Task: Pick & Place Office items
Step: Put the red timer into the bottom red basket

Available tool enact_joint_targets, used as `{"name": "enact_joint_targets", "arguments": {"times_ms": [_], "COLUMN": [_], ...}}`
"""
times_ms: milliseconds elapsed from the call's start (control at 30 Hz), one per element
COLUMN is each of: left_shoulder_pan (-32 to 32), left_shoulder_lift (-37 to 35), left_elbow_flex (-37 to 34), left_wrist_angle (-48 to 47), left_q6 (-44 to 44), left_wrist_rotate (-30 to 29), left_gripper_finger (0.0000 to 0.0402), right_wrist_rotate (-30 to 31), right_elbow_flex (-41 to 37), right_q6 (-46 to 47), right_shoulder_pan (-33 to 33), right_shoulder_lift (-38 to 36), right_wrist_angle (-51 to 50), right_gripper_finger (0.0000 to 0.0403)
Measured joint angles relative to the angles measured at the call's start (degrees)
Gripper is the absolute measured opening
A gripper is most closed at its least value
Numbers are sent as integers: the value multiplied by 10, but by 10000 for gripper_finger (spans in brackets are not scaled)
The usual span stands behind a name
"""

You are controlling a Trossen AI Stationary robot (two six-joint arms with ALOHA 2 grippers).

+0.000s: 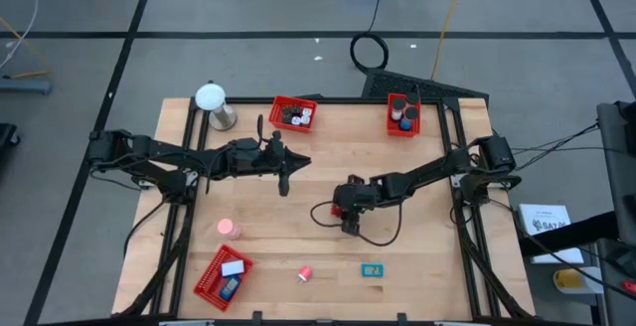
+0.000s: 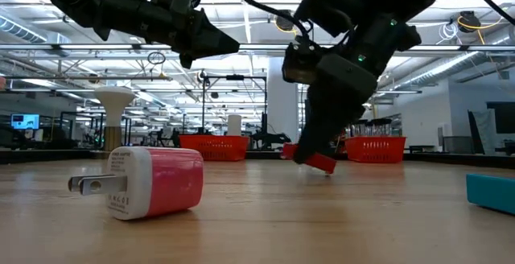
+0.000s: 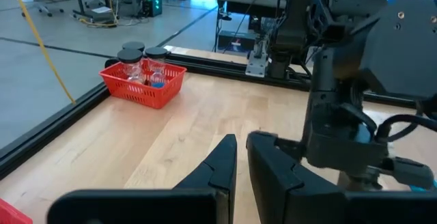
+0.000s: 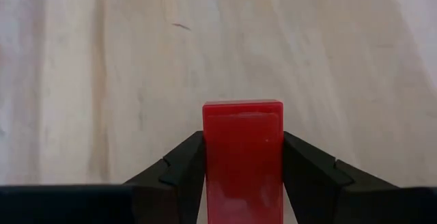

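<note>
My right gripper (image 1: pixel 347 214) is over the table's middle, shut on a small red rectangular block (image 4: pixel 243 152), which also shows in the low view (image 2: pixel 319 162). My left gripper (image 1: pixel 284 179) hovers above the table left of the middle, shut and holding nothing (image 3: pixel 240 157). Loose on the wood lie a pink plug adapter (image 2: pixel 157 182) on its side near the near edge (image 1: pixel 305 273), a pink roll (image 1: pixel 229 229) and a teal flat piece (image 1: pixel 373 270). My right gripper pinches the red block between its two fingers (image 4: pixel 179 166), one on each long side (image 4: pixel 208 169), so the block's free end sticks out past the fingertips. The fingers come steeply from above. The block hangs tilted, its lower end (image 2: pixel 323 166) at the tabletop; whether it touches, I cannot tell.
Two red mesh trays stand at the far edge (image 1: pixel 294 114) (image 1: pixel 402 115), both with items in them, and a third (image 1: pixel 223 276) sits at the near left corner. A white ball on a silver stand (image 1: pixel 212 102) is at the far left. Black cable (image 1: pixel 383 237) loops beside the right gripper.
</note>
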Motion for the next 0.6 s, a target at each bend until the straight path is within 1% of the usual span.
{"name": "enact_joint_targets", "arguments": {"times_ms": [133, 367, 600], "left_shoulder_pan": [0, 0, 0], "left_shoulder_lift": [0, 0, 0], "left_elbow_flex": [0, 0, 0], "left_wrist_angle": [0, 0, 22], "left_q6": [0, 0, 0], "left_wrist_rotate": [0, 0, -1], "left_gripper_finger": [42, 42, 42], "right_wrist_rotate": [-17, -14, -10], "right_elbow_flex": [1, 36, 39], "right_q6": [-1, -39, -73], "right_shoulder_pan": [-1, 0, 0], "right_shoulder_lift": [10, 31, 30], "right_wrist_angle": [54, 60, 80], "right_gripper_finger": [153, 162, 164]}}
